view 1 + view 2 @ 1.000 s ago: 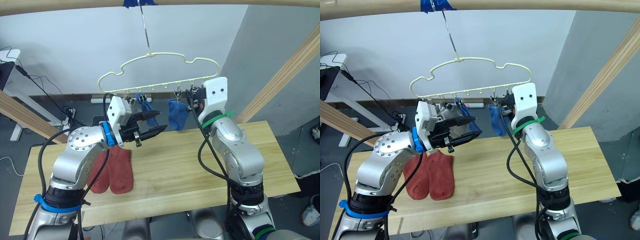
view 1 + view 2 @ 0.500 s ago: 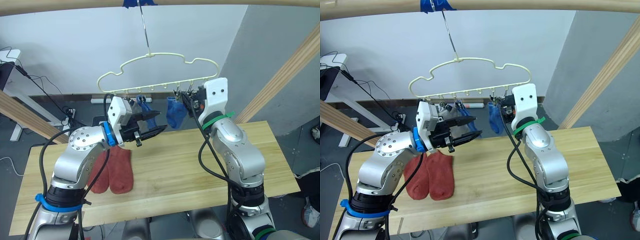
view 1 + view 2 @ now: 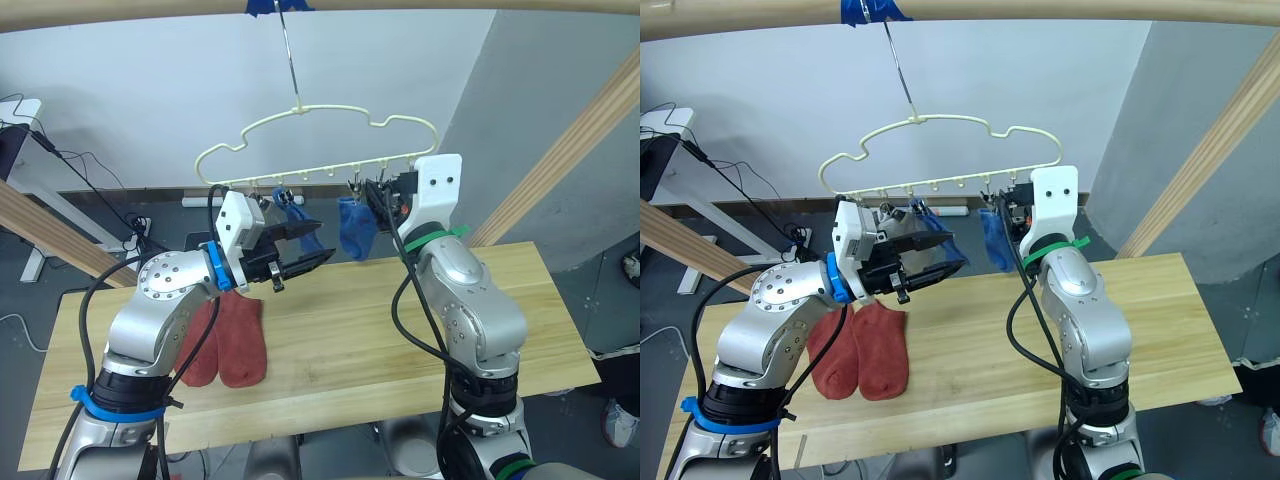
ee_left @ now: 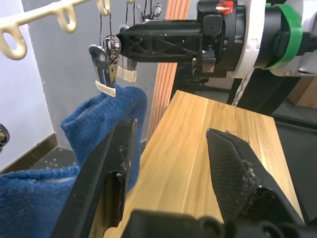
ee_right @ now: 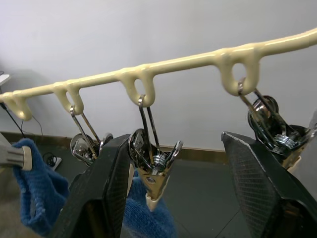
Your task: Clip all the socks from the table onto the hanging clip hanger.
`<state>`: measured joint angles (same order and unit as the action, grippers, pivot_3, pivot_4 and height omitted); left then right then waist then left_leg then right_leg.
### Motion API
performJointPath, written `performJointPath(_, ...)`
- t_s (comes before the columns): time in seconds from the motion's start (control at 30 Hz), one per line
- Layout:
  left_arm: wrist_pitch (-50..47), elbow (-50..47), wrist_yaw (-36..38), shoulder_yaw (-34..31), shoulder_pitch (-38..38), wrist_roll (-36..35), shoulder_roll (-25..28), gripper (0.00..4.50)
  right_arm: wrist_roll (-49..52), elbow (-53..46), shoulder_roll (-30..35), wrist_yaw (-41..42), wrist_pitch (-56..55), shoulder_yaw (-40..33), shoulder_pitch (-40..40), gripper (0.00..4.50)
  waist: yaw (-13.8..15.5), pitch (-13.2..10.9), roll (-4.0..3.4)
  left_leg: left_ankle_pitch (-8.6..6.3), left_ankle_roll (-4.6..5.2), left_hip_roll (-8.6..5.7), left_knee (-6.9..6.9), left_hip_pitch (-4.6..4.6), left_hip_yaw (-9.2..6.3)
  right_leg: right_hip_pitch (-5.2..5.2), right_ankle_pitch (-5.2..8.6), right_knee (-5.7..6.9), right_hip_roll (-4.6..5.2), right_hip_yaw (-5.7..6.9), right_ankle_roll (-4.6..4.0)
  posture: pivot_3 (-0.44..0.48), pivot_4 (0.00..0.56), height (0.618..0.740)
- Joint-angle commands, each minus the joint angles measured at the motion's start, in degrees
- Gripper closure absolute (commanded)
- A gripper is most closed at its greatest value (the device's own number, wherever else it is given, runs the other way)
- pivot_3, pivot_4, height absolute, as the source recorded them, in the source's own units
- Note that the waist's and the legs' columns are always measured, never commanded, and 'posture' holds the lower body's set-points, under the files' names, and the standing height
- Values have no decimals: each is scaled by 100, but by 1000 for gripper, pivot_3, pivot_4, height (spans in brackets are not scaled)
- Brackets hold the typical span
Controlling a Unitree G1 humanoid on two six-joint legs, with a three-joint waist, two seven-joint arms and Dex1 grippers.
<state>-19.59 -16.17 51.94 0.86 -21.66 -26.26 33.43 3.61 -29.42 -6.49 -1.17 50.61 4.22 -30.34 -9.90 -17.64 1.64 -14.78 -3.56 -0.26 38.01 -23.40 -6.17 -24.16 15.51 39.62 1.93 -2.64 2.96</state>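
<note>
Right fingers (image 5: 173, 193) slightly shifted, spread; blue sock (image 3: 355, 228) partly behind them.

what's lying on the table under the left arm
Two red socks lie side by side on the table. Their upper ends are covered by the left arm, so nothing behind it can be checked.

Glossy metal clips (image 5: 155, 168), matt knit socks (image 3: 355, 228)
</note>
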Motion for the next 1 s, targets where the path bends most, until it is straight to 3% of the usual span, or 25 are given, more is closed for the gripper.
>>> performJointPath(0.03,82,-131,32,14,-50,-4,-22,2005,12,-373,-166,-180,12,41,-30,1541,-2,0,0,0,0,0,0,0,0,-1,0,1,0,0,0,-281,240,740)
performJointPath(0.93,130,-101,48,70,-47,11,-19,2005,399,-456,-362,-176,169,130,43,1541,-134,4,0,1,1,0,2,1,0,-1,0,8,1,-1,0,-285,239,740)
performJointPath(1.0,135,-99,44,73,-38,17,-22,2005,450,-452,-364,-129,150,161,45,1899,-134,4,0,1,1,0,2,1,-1,-1,0,8,1,-1,0,-285,239,740)
